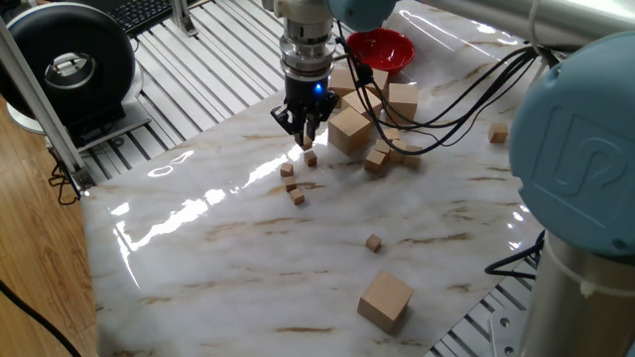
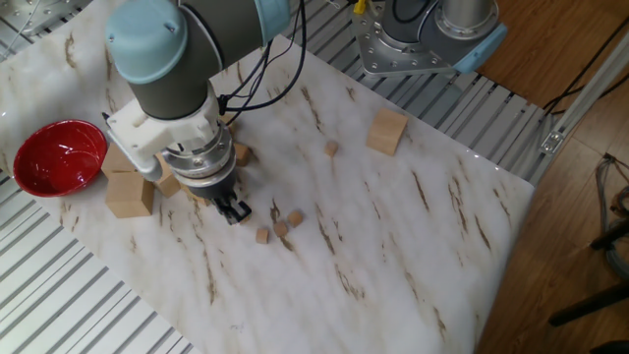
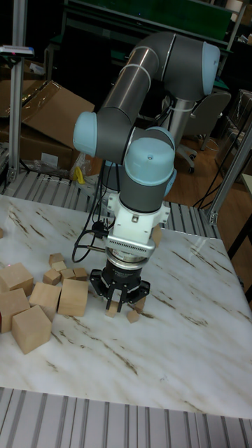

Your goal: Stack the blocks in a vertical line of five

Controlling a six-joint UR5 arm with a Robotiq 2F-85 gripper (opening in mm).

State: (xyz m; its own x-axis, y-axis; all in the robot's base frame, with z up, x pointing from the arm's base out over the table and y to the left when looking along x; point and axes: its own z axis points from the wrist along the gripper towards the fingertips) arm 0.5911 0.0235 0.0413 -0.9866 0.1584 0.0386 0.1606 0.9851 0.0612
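My gripper [image 1: 308, 140] [image 2: 237, 210] [image 3: 115, 305] hangs low over the marble table, shut on a tiny light-wood block [image 1: 308, 144] that shows between its fingertips. Just below and beside it, another block [image 1: 311, 159] lies on the table; the other fixed view hides this one behind the gripper. Three more blocks lie in a short row in front: [image 1: 287, 170], [image 1: 291, 184], [image 1: 298, 197], also seen as blocks [image 2: 281, 228]. A lone block [image 1: 373, 242] [image 2: 331, 148] sits farther out.
A pile of medium cubes [image 1: 377, 159] and large cubes [image 1: 349, 130] lies right behind the gripper. A red bowl [image 1: 380, 48] [image 2: 57, 157] stands beyond it. Another large cube [image 1: 385, 300] [image 2: 388, 131] sits near the table's edge. Cables trail from the arm.
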